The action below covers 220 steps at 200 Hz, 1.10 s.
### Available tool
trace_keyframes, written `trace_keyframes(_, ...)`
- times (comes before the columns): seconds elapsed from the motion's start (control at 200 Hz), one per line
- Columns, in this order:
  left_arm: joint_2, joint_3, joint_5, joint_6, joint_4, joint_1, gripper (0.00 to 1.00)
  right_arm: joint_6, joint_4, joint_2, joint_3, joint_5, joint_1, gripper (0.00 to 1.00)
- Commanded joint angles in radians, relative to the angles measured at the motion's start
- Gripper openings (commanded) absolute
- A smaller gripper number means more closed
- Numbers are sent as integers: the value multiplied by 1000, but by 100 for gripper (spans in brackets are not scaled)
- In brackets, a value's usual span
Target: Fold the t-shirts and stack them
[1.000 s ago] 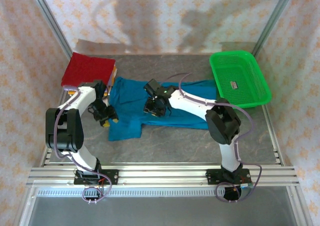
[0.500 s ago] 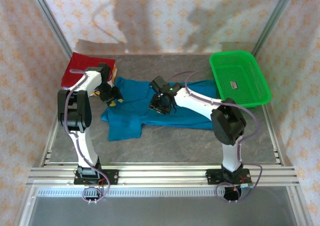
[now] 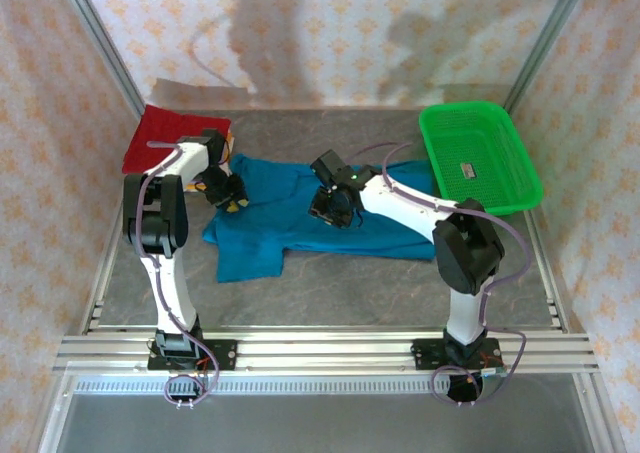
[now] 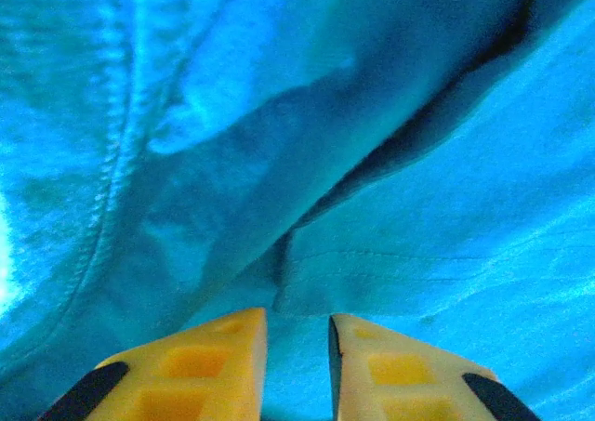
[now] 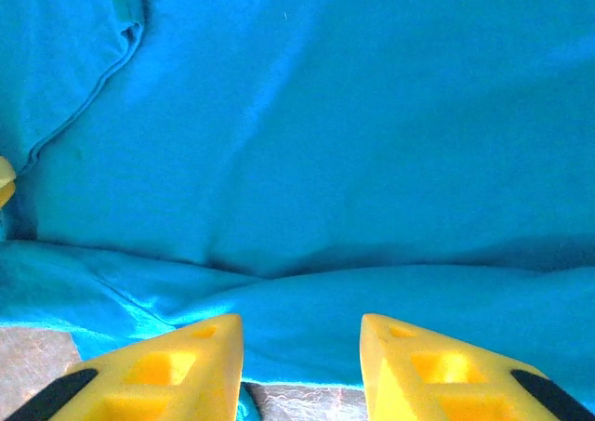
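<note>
Left wrist shows t-shirt (image 4: 390, 161) hem just beyond fingers (image 4: 209, 361).

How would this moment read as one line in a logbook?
teal t-shirt spread, rumpled | left end effector at its left part, jaws narrow | right end effector at its middle, jaws apart | dark red t-shirt folded far-left

The soft cloth t-shirt (image 3: 250, 253) is plain teal-blue, the folded square cloth shirt (image 3: 165, 138) dark red, the plastic mesh basket (image 3: 495, 143) bright green, the counter (image 3: 380, 283) mottled grey, and the wall covering (image 3: 350, 43) pale pink with small orange flowers.
</note>
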Motion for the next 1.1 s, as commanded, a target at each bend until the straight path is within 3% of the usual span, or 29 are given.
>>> trace_keyframes(0.0, 23, 27, 15, -15, 15, -10, 23, -10, -24, -44, -20, 29, -4, 37)
trace_keyframes(0.27, 36, 57, 14, -15, 0, -13, 5, -10, -17, -61, -45, 31, -8, 37)
trace_keyframes(0.35, 37, 69, 3, -13, -12, -14, 4, -10, -16, -65, -49, 30, -13, 37)
trace_keyframes(0.44, 38, 84, -31, -4, -46, -13, 7, -11, -17, -71, -56, 31, -15, 37)
trace_keyframes(0.541, 31, 84, -83, 9, -74, -15, 20, -8, -11, -74, -61, 31, -15, 37)
trace_keyframes(1.096, 61, 34, -84, 9, -41, -18, 28, -5, -13, -74, -65, 27, -18, 37)
